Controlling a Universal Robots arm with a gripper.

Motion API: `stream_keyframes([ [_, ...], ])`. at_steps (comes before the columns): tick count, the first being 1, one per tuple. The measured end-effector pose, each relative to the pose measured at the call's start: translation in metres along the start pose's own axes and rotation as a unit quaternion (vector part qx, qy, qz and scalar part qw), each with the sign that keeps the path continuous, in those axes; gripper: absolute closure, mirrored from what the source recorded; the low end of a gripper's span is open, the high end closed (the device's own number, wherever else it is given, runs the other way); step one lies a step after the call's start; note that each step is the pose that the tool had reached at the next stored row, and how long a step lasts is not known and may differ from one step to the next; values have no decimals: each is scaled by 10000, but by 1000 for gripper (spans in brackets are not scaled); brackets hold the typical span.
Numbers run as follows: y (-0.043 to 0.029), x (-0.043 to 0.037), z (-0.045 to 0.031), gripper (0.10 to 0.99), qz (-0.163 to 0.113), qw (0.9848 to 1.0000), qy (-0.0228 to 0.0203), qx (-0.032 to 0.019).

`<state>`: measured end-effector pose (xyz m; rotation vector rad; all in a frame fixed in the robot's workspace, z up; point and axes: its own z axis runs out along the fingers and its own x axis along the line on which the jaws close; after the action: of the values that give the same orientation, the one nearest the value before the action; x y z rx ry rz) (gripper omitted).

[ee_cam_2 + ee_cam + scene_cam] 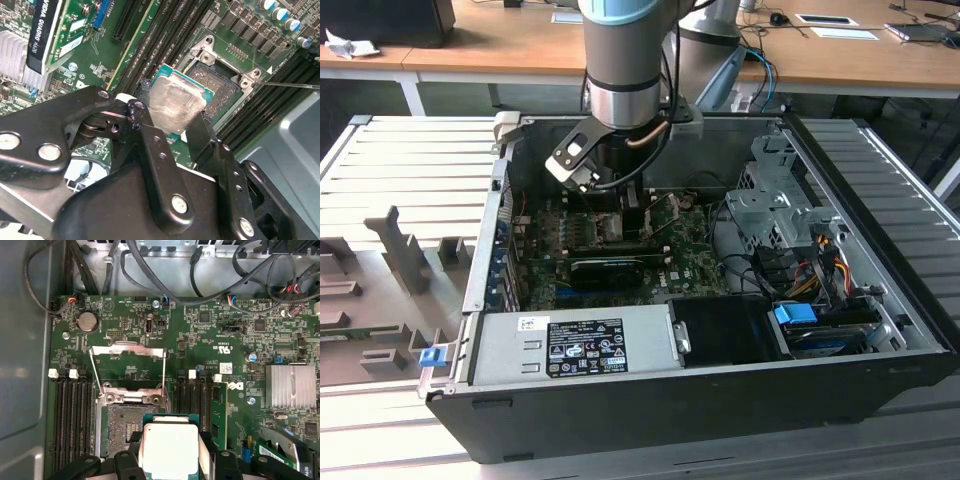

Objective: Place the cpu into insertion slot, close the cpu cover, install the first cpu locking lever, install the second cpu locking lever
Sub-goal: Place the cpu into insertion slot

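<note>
Inside the case (pixel 720 405) the claw (pixel 169 120) is open wide on the cpu (pixel 176 102), with a finger (pixel 150 145) clamped against each of two opposite edges and the smeared silver face up. In the first wrist view the memory slots (pixel 70 415) come first. Next is the slot (pixel 125 432), bare, lying just ahead of the claw (pixel 170 460) and partly under the cpu (pixel 170 447), which looks offset from it and not yet seated. Beyond the claw the cover (pixel 127 349) stands flipped open with both levers (pixel 96 371) raised. The risk, as I judge it, is lowering while offset or tilted: a corner would land on the rim and bend pins, or a finger could snag a lever.
</note>
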<state>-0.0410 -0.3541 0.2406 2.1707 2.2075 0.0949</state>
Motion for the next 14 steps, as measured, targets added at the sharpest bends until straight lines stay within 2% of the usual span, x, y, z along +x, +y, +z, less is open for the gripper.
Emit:
stream_keyframes([
  [7,18,165,13,557,-1,10000,1,0],
  [11,16,211,60,557,0,10000,1,0],
  [14,12,229,127,557,3,10000,1,2],
])
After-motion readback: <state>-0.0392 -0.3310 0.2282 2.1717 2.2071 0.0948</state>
